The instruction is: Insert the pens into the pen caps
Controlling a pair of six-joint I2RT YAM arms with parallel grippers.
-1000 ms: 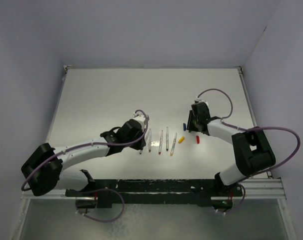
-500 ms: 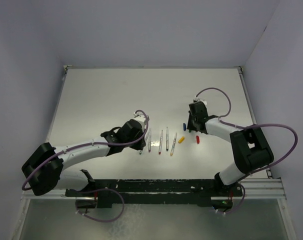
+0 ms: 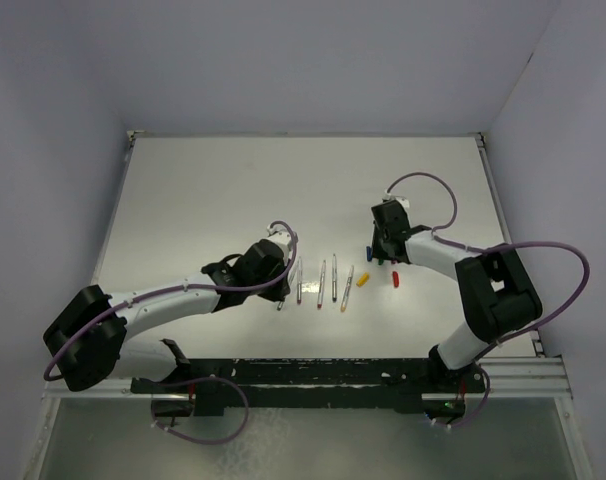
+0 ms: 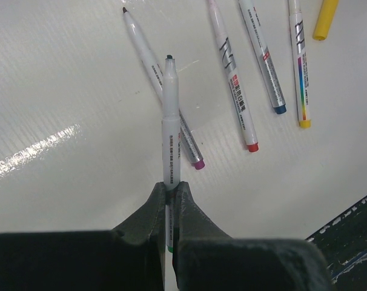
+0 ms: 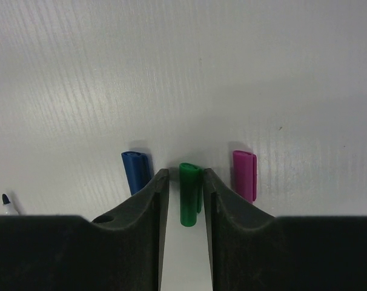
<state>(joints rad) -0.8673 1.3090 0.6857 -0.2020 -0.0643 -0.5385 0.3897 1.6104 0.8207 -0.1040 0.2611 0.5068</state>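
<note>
Your right end effector (image 5: 185,176) has slid over the tabletop (image 5: 171,60) and now straddles the green cap (image 5: 188,203). Its jaws are partly open and not yet pinching. The blue cap (image 5: 135,171) lies just outside one finger, the magenta cap (image 5: 244,174) outside the other. Your left end effector (image 4: 170,189) stays clamped on the green pen (image 4: 171,121). Closing looks next.
</note>
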